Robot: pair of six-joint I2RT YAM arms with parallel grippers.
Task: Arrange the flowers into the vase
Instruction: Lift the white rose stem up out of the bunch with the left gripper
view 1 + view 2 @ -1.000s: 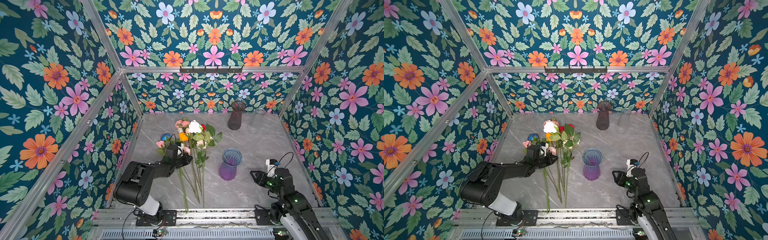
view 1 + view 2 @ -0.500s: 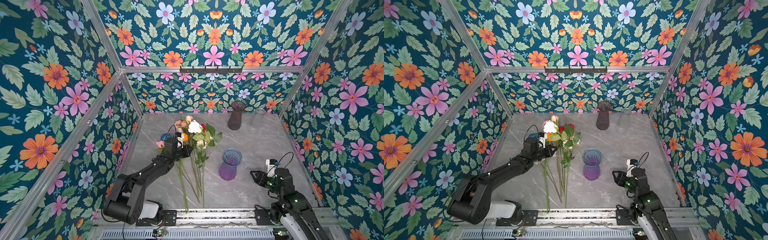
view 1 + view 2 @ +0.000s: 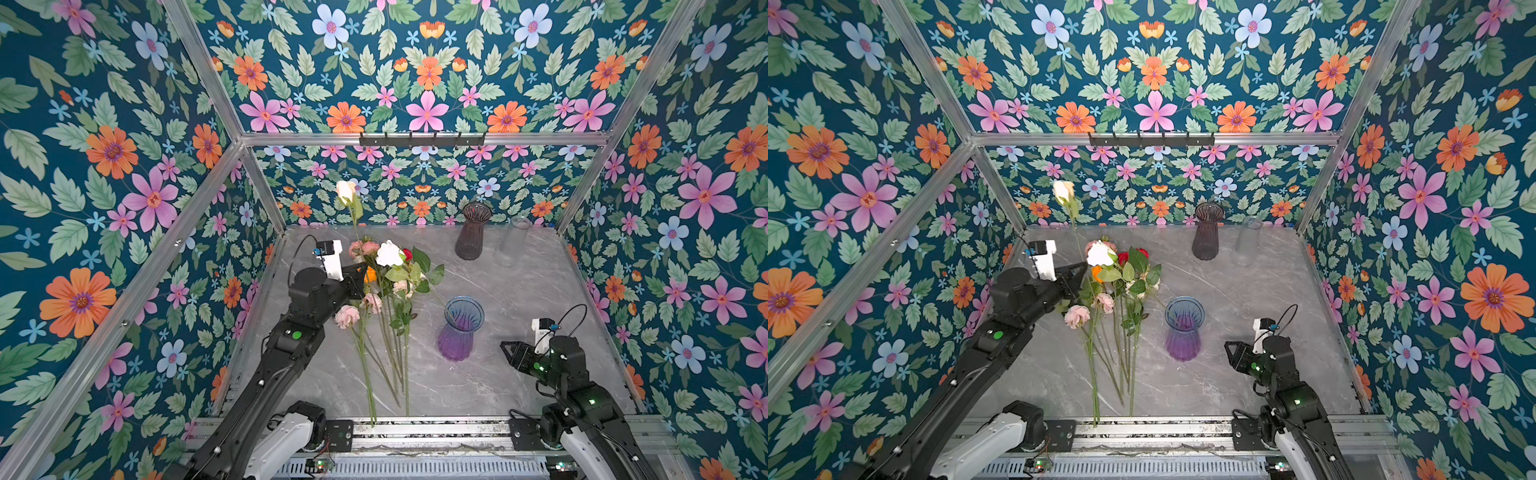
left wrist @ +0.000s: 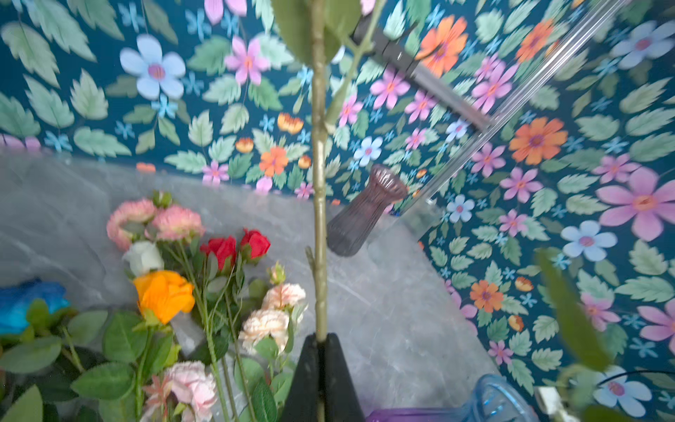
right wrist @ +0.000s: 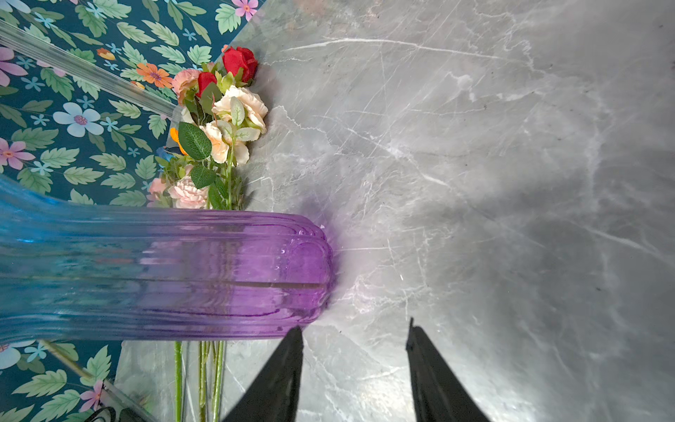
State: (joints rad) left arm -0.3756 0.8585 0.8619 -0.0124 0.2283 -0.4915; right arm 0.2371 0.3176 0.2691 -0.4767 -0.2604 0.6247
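1. Left fingers (image 4: 305,376): shut on the stem of one cream rose (image 3: 345,192). The stem rises straight out from between them, and the head is well above.
2. Right fingers (image 5: 277,383): partly open, holding nothing. The vase (image 3: 460,328) stands near them; in both top views there is a gap between the two.
3. The vase is upright on the table (image 3: 519,299), apart from the left fingers. It looks empty.
4. The other flowers (image 3: 395,286) lie heaped on the table just below and beside the left fingers, stems together.
5. Progress, my judgement: early. One rose is lifted and none is placed. Left to do: carry this rose over, get its stem into the vase, then repeat for the heap.
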